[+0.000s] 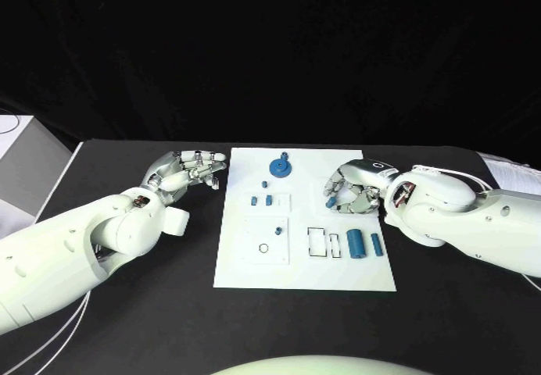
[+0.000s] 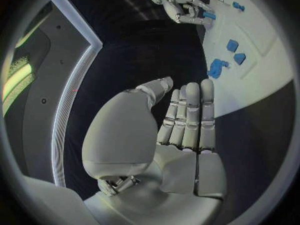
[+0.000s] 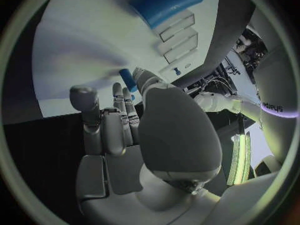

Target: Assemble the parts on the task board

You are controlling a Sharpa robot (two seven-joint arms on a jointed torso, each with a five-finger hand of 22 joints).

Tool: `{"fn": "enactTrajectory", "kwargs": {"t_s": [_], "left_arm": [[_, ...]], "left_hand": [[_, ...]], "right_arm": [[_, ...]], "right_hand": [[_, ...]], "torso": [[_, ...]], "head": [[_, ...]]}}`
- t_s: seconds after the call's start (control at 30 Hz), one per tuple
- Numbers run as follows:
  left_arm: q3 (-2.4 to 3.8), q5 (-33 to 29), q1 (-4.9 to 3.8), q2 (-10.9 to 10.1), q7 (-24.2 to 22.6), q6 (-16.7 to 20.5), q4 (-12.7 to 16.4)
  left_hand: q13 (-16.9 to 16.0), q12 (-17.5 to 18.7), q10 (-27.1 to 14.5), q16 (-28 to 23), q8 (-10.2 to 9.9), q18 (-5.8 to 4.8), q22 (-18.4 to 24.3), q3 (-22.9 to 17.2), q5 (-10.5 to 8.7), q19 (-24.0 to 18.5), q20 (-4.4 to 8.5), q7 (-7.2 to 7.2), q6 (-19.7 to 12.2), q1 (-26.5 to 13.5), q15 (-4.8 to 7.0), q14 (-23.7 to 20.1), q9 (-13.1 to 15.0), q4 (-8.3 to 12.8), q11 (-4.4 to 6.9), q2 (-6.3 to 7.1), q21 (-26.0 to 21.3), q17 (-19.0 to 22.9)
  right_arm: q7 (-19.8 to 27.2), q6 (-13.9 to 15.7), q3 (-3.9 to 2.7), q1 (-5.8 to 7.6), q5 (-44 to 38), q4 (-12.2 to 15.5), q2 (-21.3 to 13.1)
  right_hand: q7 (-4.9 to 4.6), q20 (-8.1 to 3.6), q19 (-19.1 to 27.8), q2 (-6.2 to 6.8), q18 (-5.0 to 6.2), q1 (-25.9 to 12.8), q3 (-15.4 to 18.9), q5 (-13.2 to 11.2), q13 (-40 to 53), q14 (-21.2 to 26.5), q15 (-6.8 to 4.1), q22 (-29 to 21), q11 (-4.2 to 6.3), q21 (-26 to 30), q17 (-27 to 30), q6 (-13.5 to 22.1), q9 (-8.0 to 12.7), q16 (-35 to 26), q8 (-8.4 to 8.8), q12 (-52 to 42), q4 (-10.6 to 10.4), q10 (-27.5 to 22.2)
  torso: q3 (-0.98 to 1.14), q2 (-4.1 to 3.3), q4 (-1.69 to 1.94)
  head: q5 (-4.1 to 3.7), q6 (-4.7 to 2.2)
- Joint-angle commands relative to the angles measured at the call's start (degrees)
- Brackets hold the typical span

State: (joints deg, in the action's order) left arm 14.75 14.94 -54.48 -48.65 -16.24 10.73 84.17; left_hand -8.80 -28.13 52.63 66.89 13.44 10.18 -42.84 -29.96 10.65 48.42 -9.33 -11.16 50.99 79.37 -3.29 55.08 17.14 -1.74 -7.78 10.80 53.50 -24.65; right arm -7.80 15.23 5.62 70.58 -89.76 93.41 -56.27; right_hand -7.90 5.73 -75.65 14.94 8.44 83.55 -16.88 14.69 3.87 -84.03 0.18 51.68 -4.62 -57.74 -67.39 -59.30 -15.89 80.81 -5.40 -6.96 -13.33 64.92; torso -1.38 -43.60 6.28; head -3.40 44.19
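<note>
White board [image 1: 304,269] lies mid-table [image 1: 135,328]. The right robot hand [image 1: 352,194] pinches a small blue part [image 1: 334,202] over the board's right edge. The left robot hand [image 1: 188,171] hovers beside the board's left edge, fingers straight and close together, holding nothing. Two blue cylinders [image 1: 365,242] lie by empty slots [image 1: 324,242]; a round blue disc [image 1: 278,167] sits near the far edge.

Empty left robot hand [image 2: 181,130] near task board [image 2: 262,80].

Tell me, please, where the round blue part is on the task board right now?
In the head view the round blue part sits near the far edge of the task board, between the left hand and right hand.
</note>
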Motion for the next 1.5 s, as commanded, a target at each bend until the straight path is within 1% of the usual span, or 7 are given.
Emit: {"fn": "enactTrajectory", "kwargs": {"t_s": [0.03, 0.43, 0.5, 0.53, 0.6, 0.97, 1.5], "left_arm": [[0.06, -0.29, 0.02, 0.05, -0.29, -0.61, 0.03], [0.06, -0.29, 0.02, 0.08, -0.23, -0.59, -0.04], [0.06, -0.29, 0.02, 0.08, -0.23, -0.59, -0.04], [0.06, -0.29, 0.02, 0.09, -0.22, -0.60, -0.04], [0.06, -0.29, 0.02, 0.09, -0.21, -0.59, -0.05], [0.06, -0.29, 0.02, 0.04, -0.07, -0.62, -0.05], [0.05, -0.29, 0.02, -0.01, 0.45, -0.85, -0.19]], "left_hand": [[0.08, -0.31, -0.48, 0.39, 0.30, 0.35, 0.08, 0.23, 0.27, 0.40, 0.00, -0.13, -0.30, 0.15, -0.47, -0.02, -0.02, -0.10, 0.04, -0.34, -0.24, 0.04], [0.08, -0.34, -0.52, 0.40, 0.34, 0.35, 0.11, 0.25, 0.27, 0.42, 0.00, -0.13, -0.28, 0.11, -0.48, -0.03, -0.02, -0.16, 0.04, -0.37, -0.27, 0.04], [0.08, -0.34, -0.52, 0.40, 0.34, 0.35, 0.11, 0.25, 0.27, 0.42, 0.00, -0.13, -0.28, 0.11, -0.48, -0.03, -0.02, -0.16, 0.04, -0.37, -0.27, 0.04], [0.08, -0.34, -0.52, 0.40, 0.34, 0.35, 0.11, 0.25, 0.27, 0.42, 0.00, -0.13, -0.28, 0.11, -0.48, -0.03, -0.02, -0.16, 0.04, -0.37, -0.27, 0.04], [0.08, -0.34, -0.52, 0.40, 0.34, 0.35, 0.11, 0.25, 0.27, 0.42, 0.00, -0.13, -0.28, 0.11, -0.48, -0.03, -0.02, -0.16, 0.04, -0.37, -0.27, 0.04], [0.08, -0.39, -0.56, 0.41, 0.38, 0.35, 0.14, 0.26, 0.27, 0.44, -0.01, -0.13, -0.29, 0.07, -0.49, -0.03, -0.01, -0.25, 0.03, -0.44, -0.32, 0.05], [0.08, -0.44, -0.66, 0.42, 0.45, 0.36, 0.18, 0.25, 0.28, 0.47, -0.02, -0.10, -0.28, 0.16, -0.48, -0.04, 0.00, -0.26, 0.05, -0.48, -0.37, 0.05]], "right_arm": [[0.27, 0.45, -0.08, 0.05, -0.50, 0.19, -0.01], [0.00, -0.01, -0.08, 0.03, -0.60, 0.20, -0.06], [0.02, 0.09, -0.08, 0.02, -0.65, 0.21, -0.05], [0.08, 0.25, -0.08, 0.02, -0.68, 0.24, -0.05], [0.21, 0.60, -0.08, 0.01, -0.72, 0.29, -0.02], [0.11, 1.22, -0.07, -0.16, -1.45, 0.30, 0.38], [-2.79, 4.91, -0.08, -0.28, 3.13, 0.27, 0.34]], "right_hand": [[-0.04, -0.03, -0.33, -0.25, -1.13, 0.31, -0.09, 0.52, -0.01, -1.70, -0.21, 0.18, -0.08, -0.32, -0.20, -0.38, -0.07, 0.26, -0.08, 0.12, -0.27, 0.33], [-0.03, -0.06, -0.63, -0.50, -1.25, 1.44, -1.61, 0.85, -0.02, -1.80, -0.24, 1.00, -0.06, -0.86, -0.83, -1.61, -0.32, 0.64, -0.60, 0.25, -0.60, 1.40], [0.02, -0.11, -0.68, -0.66, -1.27, 1.86, -2.40, 0.41, -0.02, -1.81, -0.30, 1.17, 0.00, -0.96, -0.91, -1.89, -0.38, 0.71, -0.72, 0.27, -0.67, 1.87], [0.06, -0.21, -0.80, -0.84, -1.34, 2.56, -4.59, -2.27, 0.03, -1.84, -0.47, 1.68, 0.10, -1.28, -1.15, -2.59, -0.57, 0.88, -1.02, 0.54, -0.94, 3.06], [0.10, -0.26, -0.86, -0.93, -1.35, 2.74, -5.21, -2.56, 0.07, -1.84, -0.48, 1.87, 0.21, -1.42, -1.19, -2.81, -0.63, 0.91, -1.13, 0.59, -0.99, 3.43], [1.51, -1.70, -1.30, -3.41, -1.64, 4.12, -12.32, -6.16, 1.28, -2.05, -2.11, 4.55, 2.24, -3.26, -2.24, -7.53, -3.21, 1.47, -4.71, 0.26, 2.27, 10.78], [1.54, -2.01, -1.41, -3.76, -1.77, 3.20, -14.42, -6.34, 1.85, -2.13, -2.33, 5.55, 2.44, -3.90, -2.51, -7.24, -4.63, 1.61, -5.79, 0.89, 4.37, 12.07]], "torso": [[0.01, -0.01, -0.01], [0.00, 0.05, -0.08], [0.00, 0.03, -0.07], [0.00, 0.03, -0.05], [0.00, 0.02, -0.04], [-0.03, -0.03, 0.00], [-0.03, 0.04, 0.04]], "head": [[-0.03, -0.06], [-0.06, 0.07], [-0.08, 0.07], [-0.09, 0.07], [-0.15, 0.06], [-0.23, 0.24], [-0.52, 0.25]]}}
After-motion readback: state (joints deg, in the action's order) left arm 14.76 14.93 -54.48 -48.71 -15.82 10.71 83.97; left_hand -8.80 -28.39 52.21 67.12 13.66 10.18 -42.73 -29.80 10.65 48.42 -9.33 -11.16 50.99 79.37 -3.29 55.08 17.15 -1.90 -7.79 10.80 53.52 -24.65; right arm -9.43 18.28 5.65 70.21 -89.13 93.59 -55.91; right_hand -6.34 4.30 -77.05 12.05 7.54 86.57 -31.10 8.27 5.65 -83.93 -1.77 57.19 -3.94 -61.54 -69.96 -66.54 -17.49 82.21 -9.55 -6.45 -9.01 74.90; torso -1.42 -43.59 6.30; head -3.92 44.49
